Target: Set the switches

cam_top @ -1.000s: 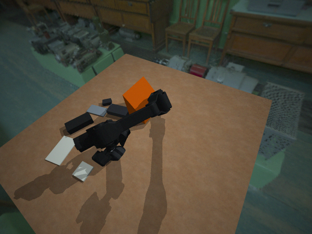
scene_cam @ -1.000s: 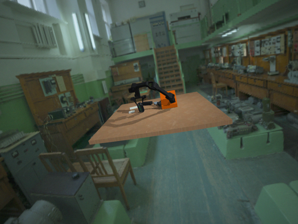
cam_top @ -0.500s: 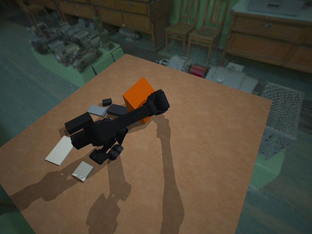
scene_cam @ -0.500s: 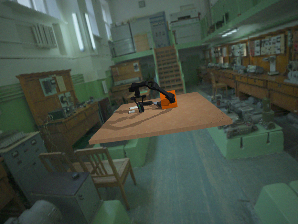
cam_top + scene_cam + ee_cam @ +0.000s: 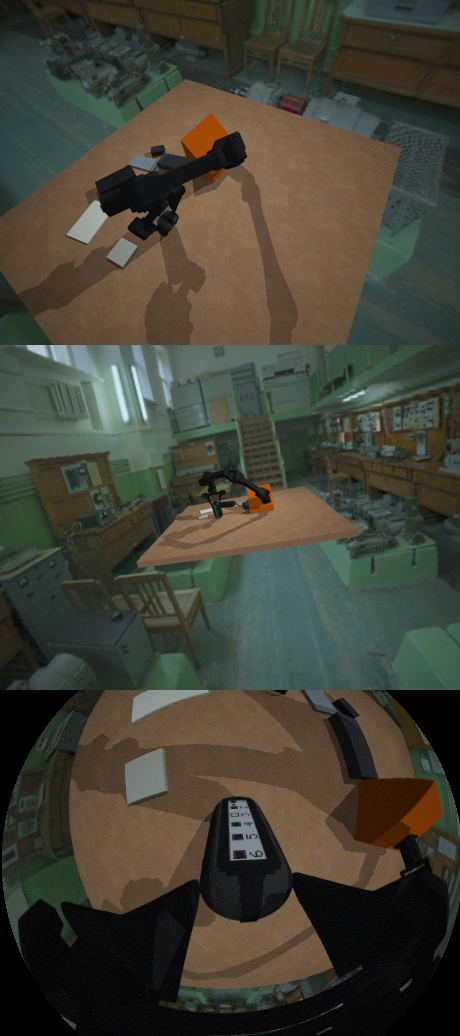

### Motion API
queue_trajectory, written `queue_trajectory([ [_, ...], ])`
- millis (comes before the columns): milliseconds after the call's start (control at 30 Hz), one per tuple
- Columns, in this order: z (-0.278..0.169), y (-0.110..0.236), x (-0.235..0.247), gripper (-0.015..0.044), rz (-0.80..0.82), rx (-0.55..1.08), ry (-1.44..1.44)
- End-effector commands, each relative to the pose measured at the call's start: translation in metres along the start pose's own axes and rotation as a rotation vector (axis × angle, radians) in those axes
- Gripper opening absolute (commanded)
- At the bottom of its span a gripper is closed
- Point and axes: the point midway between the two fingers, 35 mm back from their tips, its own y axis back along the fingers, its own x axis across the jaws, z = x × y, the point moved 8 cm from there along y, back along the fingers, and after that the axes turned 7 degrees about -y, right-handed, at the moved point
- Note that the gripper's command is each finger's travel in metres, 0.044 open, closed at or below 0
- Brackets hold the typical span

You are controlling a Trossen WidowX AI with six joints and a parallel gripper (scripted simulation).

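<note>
Aloft above the bench (image 5: 297, 222), the gripper (image 5: 246, 899) clamps the controller unit (image 5: 245, 862) between widely spread fingers, its numbered label facing the wrist camera; two pale plates and one orange block (image 5: 203, 142) lie nearby.

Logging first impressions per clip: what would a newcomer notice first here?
The bright orange block near the middle of the bench, partly hidden by the arm. Then the end effector gripping the dark controller unit, its numbered label turned toward the wrist camera. A pale flat plate lies nearby.
</note>
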Motion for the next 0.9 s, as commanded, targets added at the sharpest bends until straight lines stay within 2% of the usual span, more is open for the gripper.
queue_trajectory([
  [0,0.008,-0.005,0.002,0.0335,-0.014,-0.006,0.002],
  [867,0.026,-0.002,0.004,0.0335,-0.014,-0.007,0.002],
])
